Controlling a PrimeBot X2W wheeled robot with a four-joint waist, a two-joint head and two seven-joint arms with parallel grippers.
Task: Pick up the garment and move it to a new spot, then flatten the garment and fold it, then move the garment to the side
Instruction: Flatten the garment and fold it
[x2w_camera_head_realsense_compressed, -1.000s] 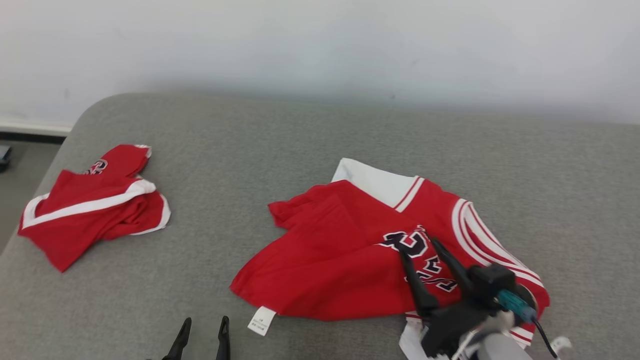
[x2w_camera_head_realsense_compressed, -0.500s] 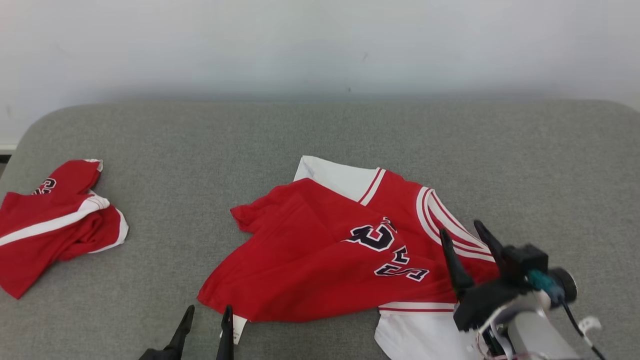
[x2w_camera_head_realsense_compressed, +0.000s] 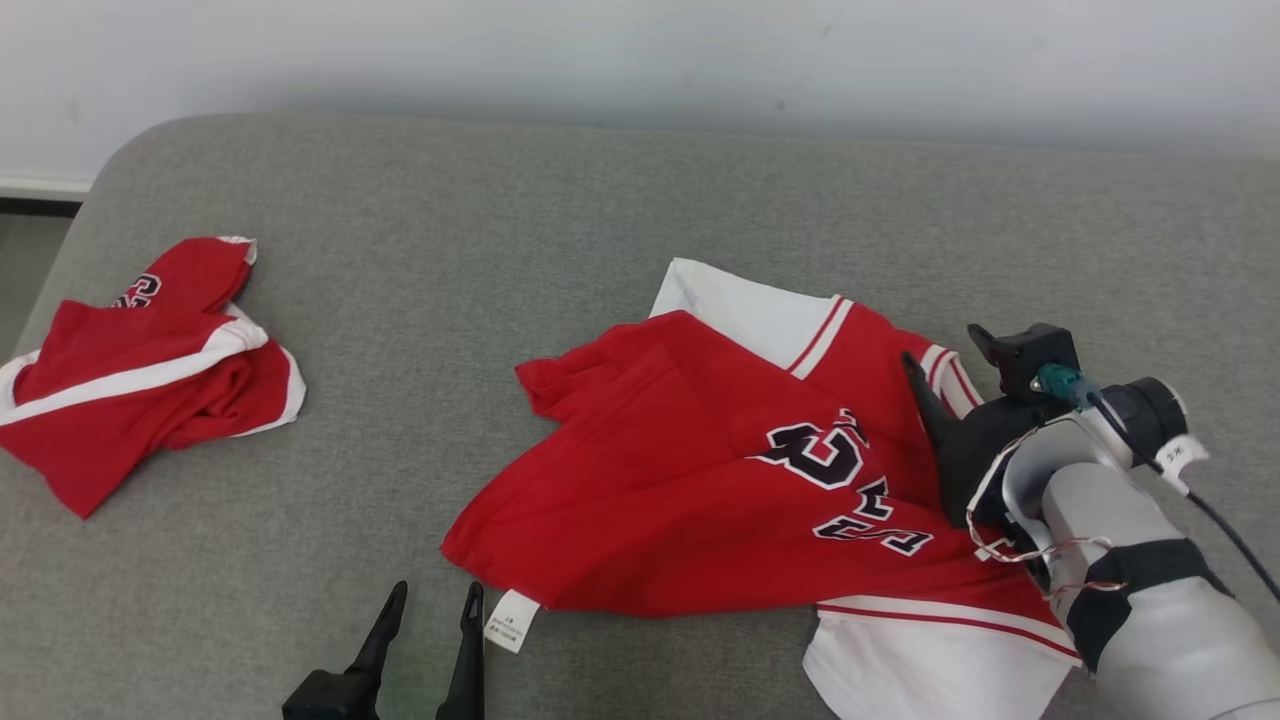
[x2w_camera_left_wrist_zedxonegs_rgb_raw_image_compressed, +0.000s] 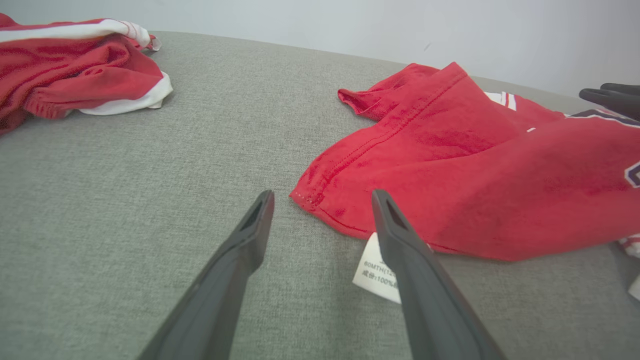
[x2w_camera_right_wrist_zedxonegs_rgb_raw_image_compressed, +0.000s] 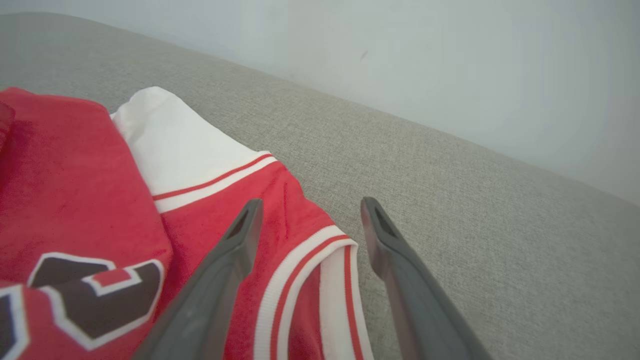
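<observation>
The garment (x2w_camera_head_realsense_compressed: 700, 480), a red jersey with white sleeves and dark lettering, lies crumpled on the grey cushion (x2w_camera_head_realsense_compressed: 600, 200), partly folded over itself. My left gripper (x2w_camera_head_realsense_compressed: 436, 592) is open at the near edge. In the left wrist view, my left gripper (x2w_camera_left_wrist_zedxonegs_rgb_raw_image_compressed: 322, 195) stands just before the red hem corner (x2w_camera_left_wrist_zedxonegs_rgb_raw_image_compressed: 305, 195), and the white label (x2w_camera_left_wrist_zedxonegs_rgb_raw_image_compressed: 372, 272) lies by the right finger. My right gripper (x2w_camera_head_realsense_compressed: 940, 345) is open above the striped shoulder. The right wrist view has my right gripper (x2w_camera_right_wrist_zedxonegs_rgb_raw_image_compressed: 311, 201) straddling the white-and-red striped edge (x2w_camera_right_wrist_zedxonegs_rgb_raw_image_compressed: 320, 245), nothing clamped.
A second red and white garment (x2w_camera_head_realsense_compressed: 140, 370) lies bunched at the cushion's left end, also the red bundle (x2w_camera_left_wrist_zedxonegs_rgb_raw_image_compressed: 75, 75). A white wall (x2w_camera_head_realsense_compressed: 640, 50) runs behind. The cushion's rounded left edge drops to the floor (x2w_camera_head_realsense_compressed: 25, 270). Bare grey fabric lies between the two garments.
The head camera has shifted. Over the garment, my right gripper moved from the lettering out to the striped shoulder. My left gripper came closer to the hem and label. Both stayed open.
</observation>
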